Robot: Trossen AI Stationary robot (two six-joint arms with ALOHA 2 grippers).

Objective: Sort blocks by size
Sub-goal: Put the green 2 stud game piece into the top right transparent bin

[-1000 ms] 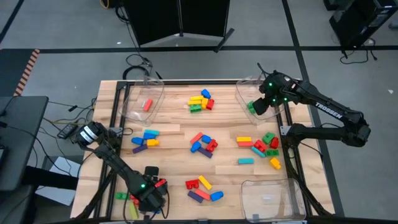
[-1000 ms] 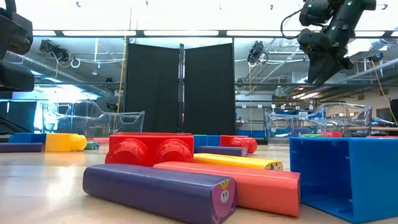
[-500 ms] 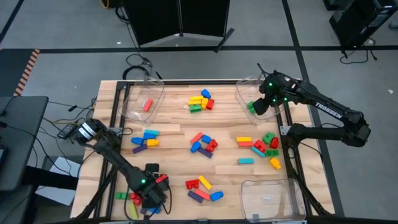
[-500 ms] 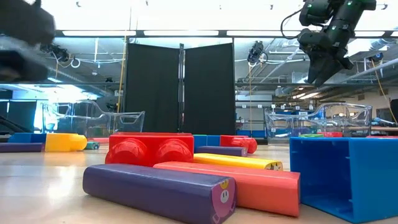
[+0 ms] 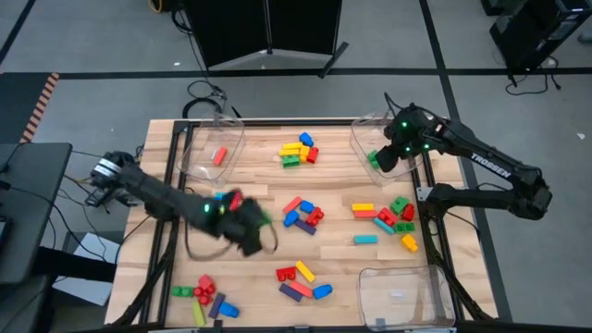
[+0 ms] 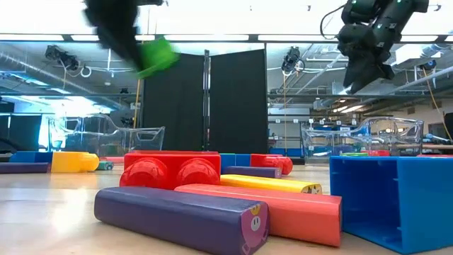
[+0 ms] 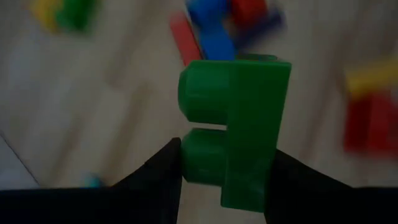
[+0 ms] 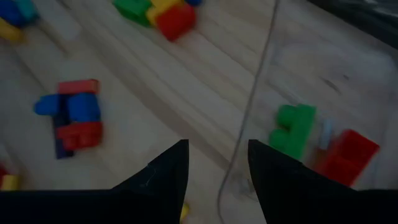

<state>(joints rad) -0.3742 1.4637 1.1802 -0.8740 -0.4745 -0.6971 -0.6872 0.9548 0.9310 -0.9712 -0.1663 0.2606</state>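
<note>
My left gripper is shut on a green brick high above the table's middle left; the brick also shows in the low view. My right gripper hangs open and empty over the clear far-right bin, where a green block and a red block lie. Loose blocks lie in piles at the far middle, middle, right, left and near edge. My left gripper pinches the green brick between its two fingers, on two opposite sides near one end. The brick's two studs face sideways. The brick is lifted clear of the table and sticks out past the fingertips.
A clear bin at the far left holds a red block. Another clear bin stands at the near right. A small pile of blocks lies at the near left corner.
My left gripper has risen from the pile at the near left corner and swung fast toward the table's middle and far side, carrying the green brick lifted clear.
</note>
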